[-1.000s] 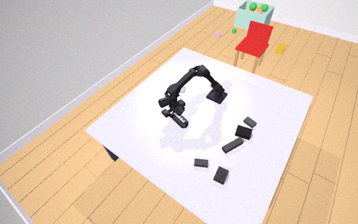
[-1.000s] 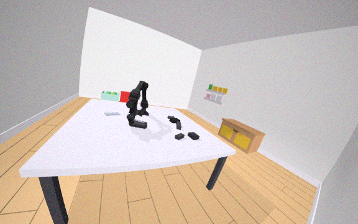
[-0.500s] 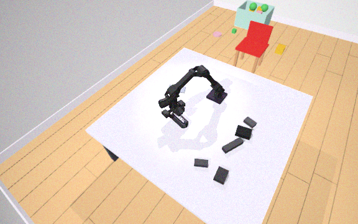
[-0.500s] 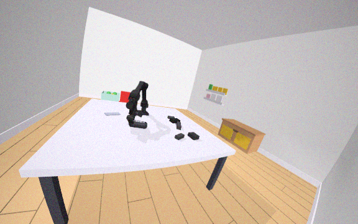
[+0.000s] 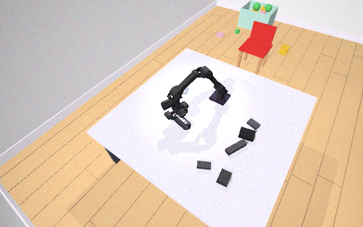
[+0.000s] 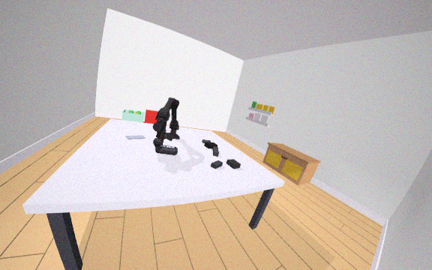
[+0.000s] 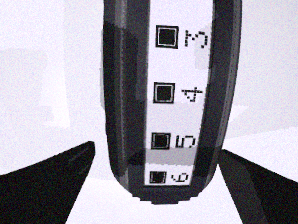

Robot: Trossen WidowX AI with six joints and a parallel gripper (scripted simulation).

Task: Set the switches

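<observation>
The dark grey controller unit (image 5: 183, 123) (image 6: 169, 151) (image 7: 124, 100) is upside down, its label side up and its switches hidden below. In the wrist view the white label (image 7: 175, 65) shows filled squares for 3, 4, 5 and 6; the squares for 1 and 2 are outside that view. My gripper (image 5: 176, 113) (image 6: 158, 144) (image 7: 158, 152) is open, one finger on each side of the unit near its 6 end. A gap shows at the left finger; the right fingertip appears close to the unit's side. I cannot tell exactly whether the unit's underside fully rests on the bench.
On the white bench (image 5: 131, 126) (image 6: 100, 180), several dark modules lie to the right of the arm, including a long bar (image 5: 236, 147), a block (image 5: 247, 133) and a box (image 5: 224, 177). A pale flat piece (image 5: 185, 91) (image 6: 135, 137) lies behind the arm.
</observation>
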